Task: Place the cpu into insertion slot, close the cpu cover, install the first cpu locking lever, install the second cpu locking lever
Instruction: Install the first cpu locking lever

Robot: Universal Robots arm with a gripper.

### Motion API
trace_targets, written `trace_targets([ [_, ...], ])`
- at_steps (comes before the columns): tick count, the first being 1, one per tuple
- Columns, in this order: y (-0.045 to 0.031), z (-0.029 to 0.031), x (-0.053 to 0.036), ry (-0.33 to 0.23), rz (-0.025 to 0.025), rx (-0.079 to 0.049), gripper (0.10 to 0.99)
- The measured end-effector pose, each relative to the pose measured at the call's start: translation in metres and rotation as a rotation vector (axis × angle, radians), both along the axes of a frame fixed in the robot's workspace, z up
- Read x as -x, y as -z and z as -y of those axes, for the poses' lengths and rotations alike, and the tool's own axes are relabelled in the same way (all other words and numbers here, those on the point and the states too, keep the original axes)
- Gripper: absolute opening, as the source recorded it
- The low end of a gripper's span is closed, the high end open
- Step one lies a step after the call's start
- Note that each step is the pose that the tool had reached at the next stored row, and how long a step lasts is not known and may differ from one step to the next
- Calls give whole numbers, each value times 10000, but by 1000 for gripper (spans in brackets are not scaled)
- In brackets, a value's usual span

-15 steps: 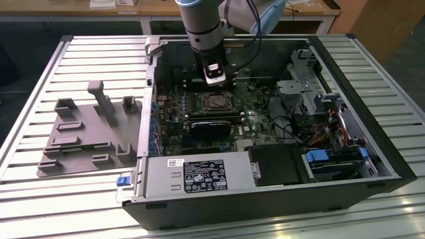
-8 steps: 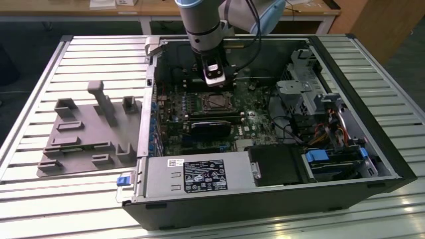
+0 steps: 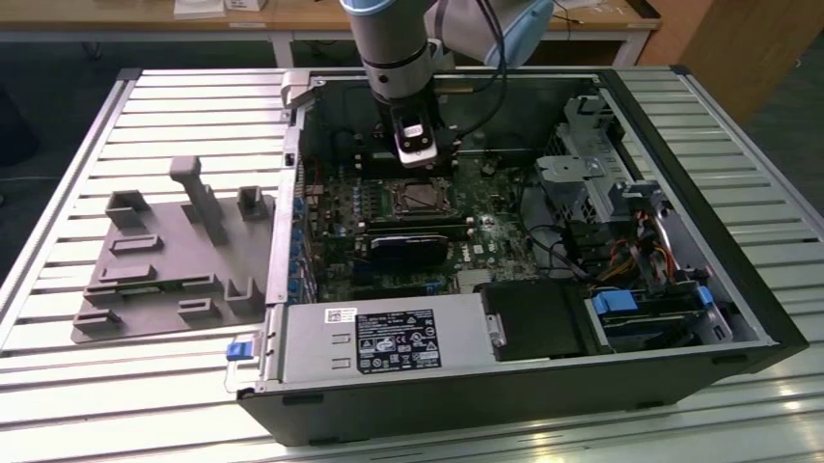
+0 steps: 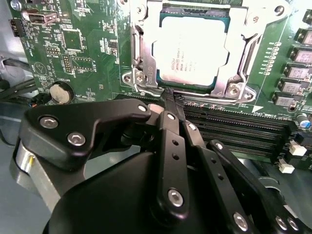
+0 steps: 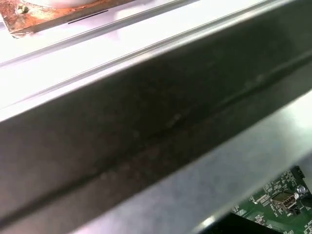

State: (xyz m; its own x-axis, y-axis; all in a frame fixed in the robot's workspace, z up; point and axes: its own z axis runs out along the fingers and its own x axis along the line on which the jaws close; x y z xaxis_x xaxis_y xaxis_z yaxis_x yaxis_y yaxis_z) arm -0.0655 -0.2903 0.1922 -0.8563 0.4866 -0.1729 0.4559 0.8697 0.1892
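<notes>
The cpu (image 4: pixel 190 51), a silver-grey square chip, lies in the insertion slot (image 4: pixel 168 88) on the green motherboard. The cpu cover (image 4: pixel 146 34), a silvery frame, lies down around the chip, which shows through its window. My gripper (image 4: pixel 170 97) is shut, its black fingertips pressed together with nothing between them, just off the socket's edge beside a screw (image 4: pixel 140 78) at the frame's corner. In the exterior view the gripper (image 3: pixel 415 159) hangs inside the open computer case, directly beyond the insertion slot (image 3: pixel 419 198).
Black memory slots (image 4: pixel 234 131) run beside the socket, close under my fingers. A coin battery (image 4: pixel 59 92) sits on the board. The case wall (image 5: pixel 146 136) is near the wrist. A power supply (image 3: pixel 386 342), cables (image 3: pixel 566 251) and a drive cage (image 3: pixel 605 174) crowd the case. A grey fixture (image 3: pixel 168 260) lies outside.
</notes>
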Motion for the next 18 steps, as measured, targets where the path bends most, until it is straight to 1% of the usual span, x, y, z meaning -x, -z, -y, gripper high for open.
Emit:
trace_targets([
  [6,0,2,-56,21,1,-2,102],
  [18,-1,14,-61,22,1,-11,102],
])
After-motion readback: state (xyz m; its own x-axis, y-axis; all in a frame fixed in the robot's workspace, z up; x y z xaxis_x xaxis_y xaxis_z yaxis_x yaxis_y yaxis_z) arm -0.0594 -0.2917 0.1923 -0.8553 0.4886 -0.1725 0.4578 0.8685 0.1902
